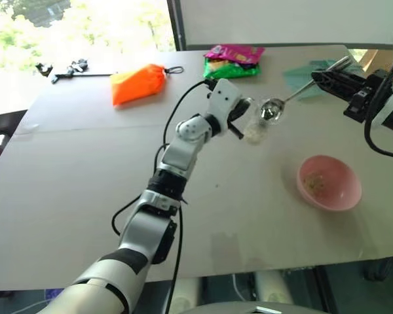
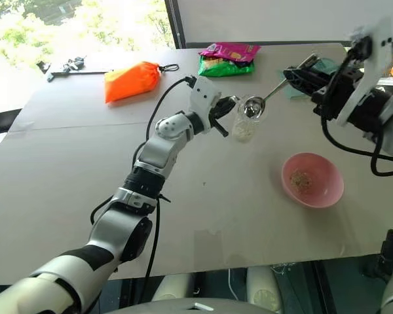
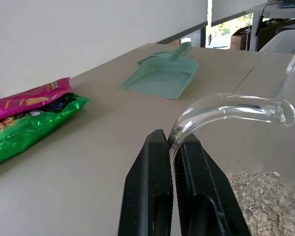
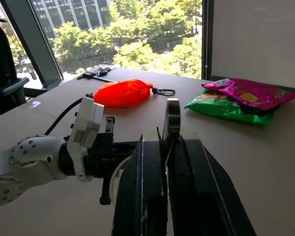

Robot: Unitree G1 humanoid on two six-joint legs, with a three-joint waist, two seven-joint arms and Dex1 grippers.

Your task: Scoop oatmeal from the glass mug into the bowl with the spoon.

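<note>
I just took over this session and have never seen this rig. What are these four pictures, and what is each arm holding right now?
This is a humanoid robot with two arms, each ending in a two-fingered gripper. The two wide pictures come from cameras on its head, looking down over the table. The other two are from cameras on each wrist, looking along that gripper's fingers.

The left gripper is shut on the handle of the glass mug, held up off the table, with oatmeal inside. The right gripper is shut on the spoon, whose bowl sits at the mug's mouth.

On the table lie a pink bowl with a little oatmeal, an orange pouch, a snack packet and a teal scoop.
</note>
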